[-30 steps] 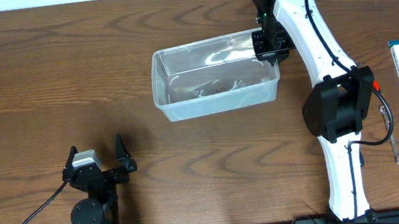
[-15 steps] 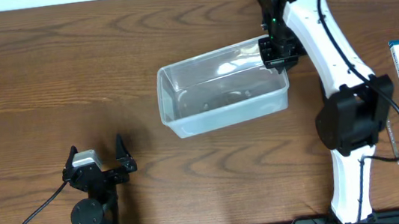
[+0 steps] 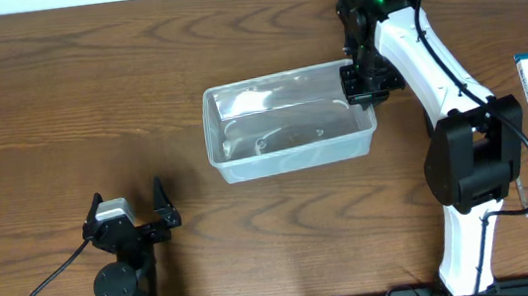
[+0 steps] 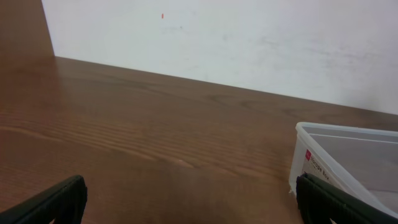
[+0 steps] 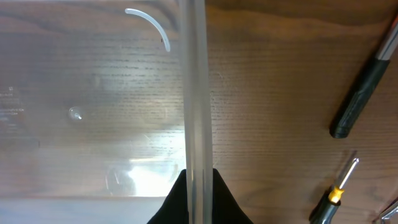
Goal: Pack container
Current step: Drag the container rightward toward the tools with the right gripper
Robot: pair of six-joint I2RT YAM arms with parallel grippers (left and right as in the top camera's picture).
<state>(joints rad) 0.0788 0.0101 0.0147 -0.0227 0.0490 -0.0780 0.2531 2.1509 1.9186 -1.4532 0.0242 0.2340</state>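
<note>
I am clamping the container [image 3: 285, 159] rim in the right gripper [image 3: 361, 82]; left gripper [image 3: 128, 193] sitting open. Thin rim risks slipping free.

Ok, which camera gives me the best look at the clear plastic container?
Overhead: the whole container shows there, with the right gripper shut on the rim at one end. The left wrist view catches only one corner; the right wrist view shows just a close-up of the rim and some of the floor.
</note>
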